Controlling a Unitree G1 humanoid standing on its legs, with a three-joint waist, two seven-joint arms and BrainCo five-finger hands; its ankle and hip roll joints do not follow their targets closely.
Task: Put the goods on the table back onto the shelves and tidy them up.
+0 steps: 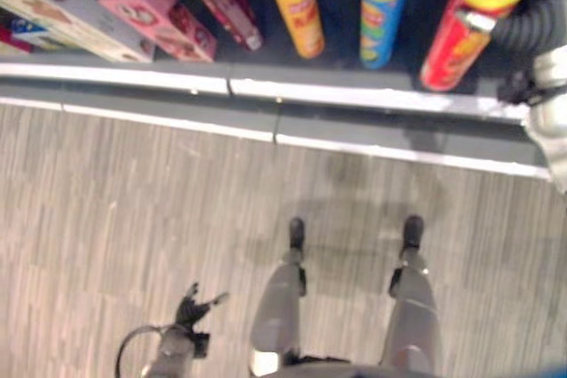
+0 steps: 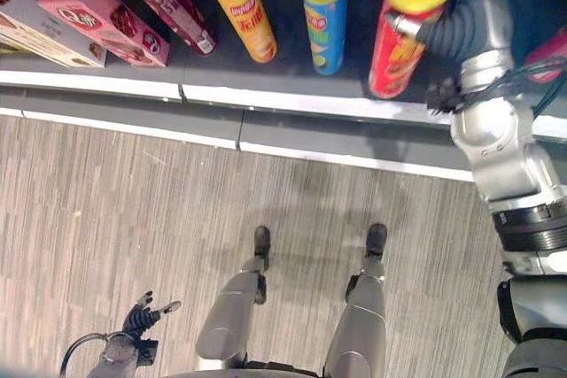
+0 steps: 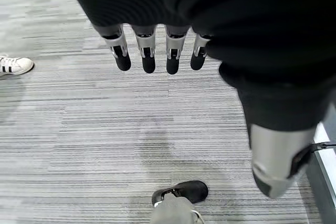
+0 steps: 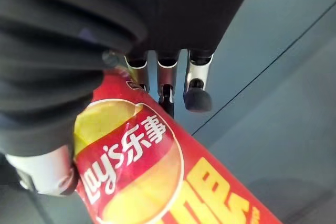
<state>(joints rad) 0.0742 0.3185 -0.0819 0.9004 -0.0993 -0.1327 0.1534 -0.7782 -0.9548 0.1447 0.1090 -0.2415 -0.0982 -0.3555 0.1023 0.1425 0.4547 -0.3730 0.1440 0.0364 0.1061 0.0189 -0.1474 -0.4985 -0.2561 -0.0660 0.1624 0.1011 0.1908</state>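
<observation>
The right hand is up at the dark shelf, its fingers and thumb curled round the red cardboard crisp tube with a yellow lid, which stands at the right end of the row near the shelf's front edge. Whether its base is already resting on the shelf board, I can't tell. The left hand hangs low over the grey striped floor, fingers straight and loosely spread, holding nothing.

Progress looks well along: the red tube is still being moved to its slot before letting go, by my reading. The table itself is out of sight, so what remains there can't be judged.

Count on the shelf: four yellow-lidded tubes, with a dark red tube, an orange tube and a blue tube lined up alongside the held one. Two boxes towards the left end: a pink carton and a pale carton. They lie askew, so some straightening may remain.
</observation>
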